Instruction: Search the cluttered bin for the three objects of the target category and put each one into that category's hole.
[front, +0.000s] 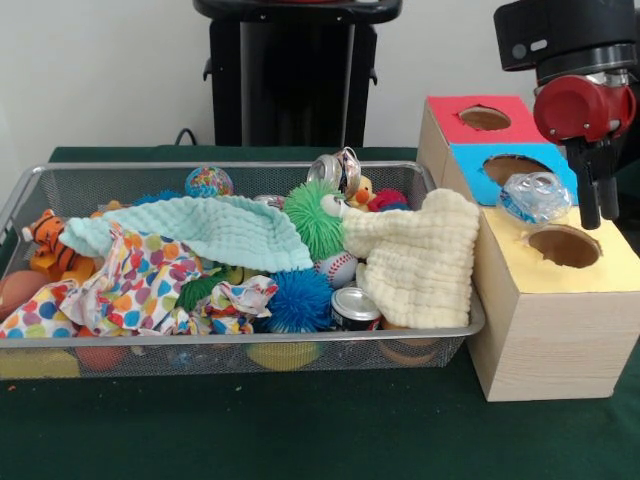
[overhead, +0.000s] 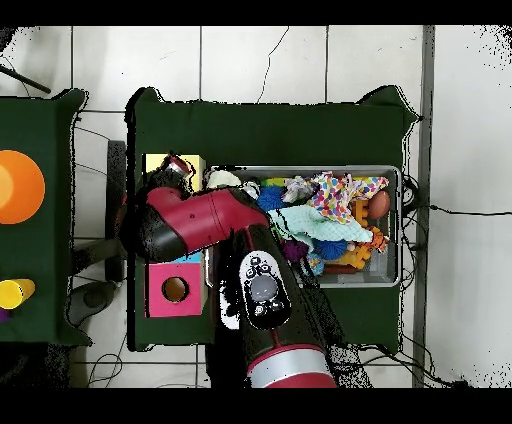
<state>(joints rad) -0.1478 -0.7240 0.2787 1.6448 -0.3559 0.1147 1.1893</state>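
Crumpled plastic bottle on the box, pincer above.

We find the bottle (front: 535, 195) between blue and yellow holes; pincer (front: 597, 195) beside it (spread or closed, we cannot tell). Probably light, slippery, crushable; grip mid-body.

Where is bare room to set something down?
The green cloth in front of the wire mesh bin and the wooden box is free. The bin is packed; a crumpled clear bottle sits on the box's blue section.

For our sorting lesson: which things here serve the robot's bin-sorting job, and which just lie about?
Job: silver wire-mesh bin; wooden box with red, blue and yellow holed tops; gripper.
Lying about: orange round disc; small yellow object, both on side table.
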